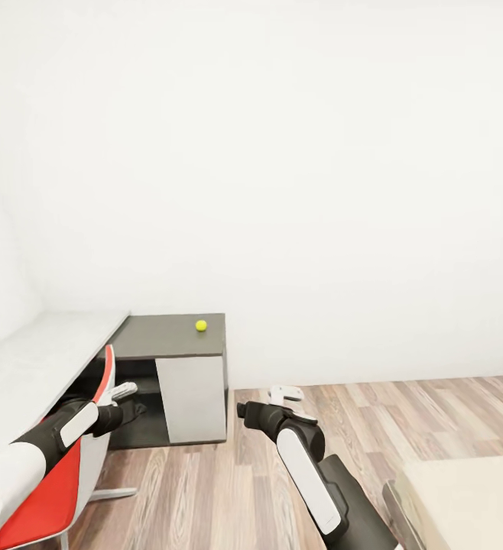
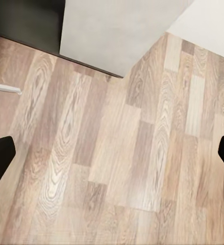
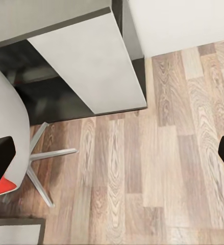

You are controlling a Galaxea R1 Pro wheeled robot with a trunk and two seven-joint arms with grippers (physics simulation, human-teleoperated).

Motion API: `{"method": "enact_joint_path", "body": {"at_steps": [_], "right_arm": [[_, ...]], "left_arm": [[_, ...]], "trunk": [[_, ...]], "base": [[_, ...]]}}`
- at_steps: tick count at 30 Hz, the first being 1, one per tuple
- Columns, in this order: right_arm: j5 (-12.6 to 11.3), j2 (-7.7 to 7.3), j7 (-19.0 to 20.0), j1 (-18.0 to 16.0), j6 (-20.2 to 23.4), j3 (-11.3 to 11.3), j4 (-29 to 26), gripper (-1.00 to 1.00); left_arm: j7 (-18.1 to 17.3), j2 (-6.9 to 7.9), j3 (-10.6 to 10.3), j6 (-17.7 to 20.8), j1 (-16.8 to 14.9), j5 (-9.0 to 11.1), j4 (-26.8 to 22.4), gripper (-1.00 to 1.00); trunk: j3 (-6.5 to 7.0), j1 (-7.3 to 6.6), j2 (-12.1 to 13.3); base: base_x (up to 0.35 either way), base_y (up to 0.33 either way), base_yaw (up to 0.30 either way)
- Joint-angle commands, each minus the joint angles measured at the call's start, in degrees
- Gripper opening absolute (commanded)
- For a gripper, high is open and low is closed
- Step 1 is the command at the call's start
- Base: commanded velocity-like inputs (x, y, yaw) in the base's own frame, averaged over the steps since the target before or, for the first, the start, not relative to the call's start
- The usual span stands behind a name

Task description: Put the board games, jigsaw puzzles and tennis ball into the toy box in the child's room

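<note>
Ball: small yellow-green tennis ball (image 1: 201, 325) on the dark grey end of the L-shaped desk (image 1: 167, 336), against the white wall.
Direction: ahead of and above both my arms, well apart from either.
Nearer arm: my right gripper (image 1: 276, 403), I judge, though not by much; my left gripper (image 1: 123, 402) hangs by the red-and-white swivel chair (image 1: 68, 473).
Jaws: spread wide on both arms, nothing between them, wooden plank floor (image 2: 117, 163) below.
Bed: beige mattress corner (image 1: 465, 496) at my right.
</note>
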Motion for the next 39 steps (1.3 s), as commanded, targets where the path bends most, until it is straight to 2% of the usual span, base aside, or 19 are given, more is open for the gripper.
{"method": "enact_joint_path", "body": {"at_steps": [1,20,31,36,39], "right_arm": [[-0.6,0.00,-0.6,0.0,0.1,0.1,0.0,1.00],[-0.6,0.00,-0.5,0.0,0.1,0.7,-0.1,1.00],[-0.4,0.00,-0.9,-0.1,0.3,1.5,-0.1,1.00],[-0.3,0.00,-3.1,-0.3,0.4,1.5,0.0,1.00],[-0.4,0.00,-6.1,-1.0,0.5,1.5,0.1,1.00]], "left_arm": [[-0.1,0.05,-0.2,0.1,0.0,0.1,0.0,1.00],[-0.1,0.00,-0.2,0.0,0.0,0.1,0.0,1.00],[-0.1,0.00,-0.2,0.1,0.0,0.1,0.0,1.00],[-0.2,0.04,-0.2,0.1,0.0,0.1,0.0,1.00],[-0.2,0.01,-0.2,0.1,0.0,0.1,0.0,1.00]], "trunk": [[-0.03,0.06,0.0],[-0.03,0.06,0.0],[-0.03,0.06,0.0],[-0.03,0.06,0.0],[-0.03,0.06,0.0]], "base": [[0.332,0.131,0.000],[0.330,0.137,0.000],[0.316,-0.010,0.000],[0.267,-0.173,0.000],[0.220,-0.172,0.000]]}}
